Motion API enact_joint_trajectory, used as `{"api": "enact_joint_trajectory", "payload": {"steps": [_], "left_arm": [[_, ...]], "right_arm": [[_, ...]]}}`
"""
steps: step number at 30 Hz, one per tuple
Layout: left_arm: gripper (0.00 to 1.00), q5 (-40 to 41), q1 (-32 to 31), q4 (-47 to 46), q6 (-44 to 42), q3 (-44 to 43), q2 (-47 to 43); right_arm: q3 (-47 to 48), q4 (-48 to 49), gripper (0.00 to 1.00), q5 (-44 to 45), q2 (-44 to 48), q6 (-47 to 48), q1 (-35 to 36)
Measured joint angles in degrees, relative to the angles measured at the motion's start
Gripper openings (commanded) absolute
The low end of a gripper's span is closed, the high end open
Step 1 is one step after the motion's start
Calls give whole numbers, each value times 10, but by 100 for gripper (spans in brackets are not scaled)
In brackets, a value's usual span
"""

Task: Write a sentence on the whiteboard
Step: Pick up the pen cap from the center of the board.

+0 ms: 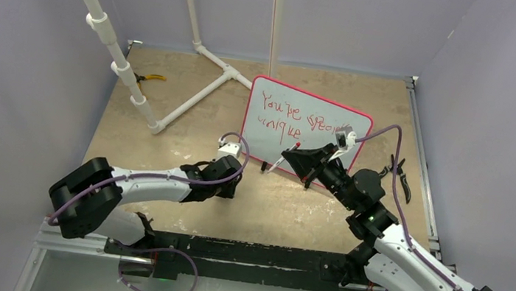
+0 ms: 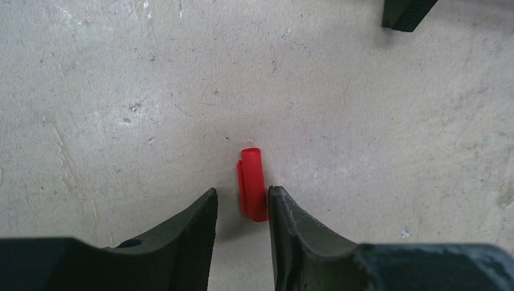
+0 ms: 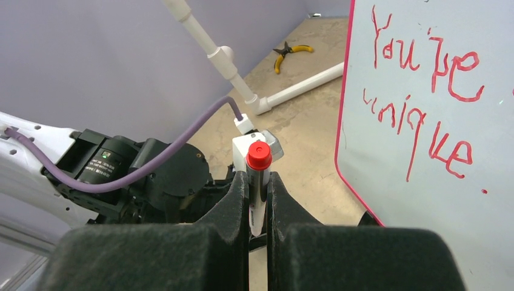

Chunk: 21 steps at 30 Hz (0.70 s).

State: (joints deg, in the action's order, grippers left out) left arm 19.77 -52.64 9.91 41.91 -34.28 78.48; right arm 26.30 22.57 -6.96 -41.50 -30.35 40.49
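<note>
Red-framed rectangular white whiteboard (image 1: 278,137) stands upright, the red handwritten sentence (image 1: 296,113) on it apparently finished. Before it, right gripper (image 3: 257,200) clamps the white red-ended marker (image 3: 259,173). Left gripper (image 2: 242,203) fingers stand apart around the small red plastic cap (image 2: 252,183), so recapping likely remains.

one whiteboard (image 1: 306,133), one marker (image 3: 257,182), one loose red cap (image 2: 252,185), two pairs of pliers (image 1: 150,78) (image 1: 399,179), one pipe frame (image 1: 202,94), two arms (image 1: 150,184) (image 1: 411,261).

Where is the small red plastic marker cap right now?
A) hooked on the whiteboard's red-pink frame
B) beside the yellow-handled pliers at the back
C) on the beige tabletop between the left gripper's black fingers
C: the left wrist view shows the red cap lying on the tabletop, between the parted fingers of the left gripper.
</note>
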Motion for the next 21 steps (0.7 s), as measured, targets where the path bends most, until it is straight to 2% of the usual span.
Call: {"api": "enact_joint_trajectory", "payload": {"steps": [4,8,16,21], "left_arm": [[19,7,0,8,-10,-6,13],[0,14,-2,17,-19,-14,22],[0,14,-3,0,-27,-11,15],[0,10,-3,6,-42,9,-41]], "right_arm": [[0,-4,0,2,0,0,0],[0,-8,0,5,0,0,0],[-8,-28,0,21,3,-23,0],[-7,-58,0,30,-14,-35,-2]]}}
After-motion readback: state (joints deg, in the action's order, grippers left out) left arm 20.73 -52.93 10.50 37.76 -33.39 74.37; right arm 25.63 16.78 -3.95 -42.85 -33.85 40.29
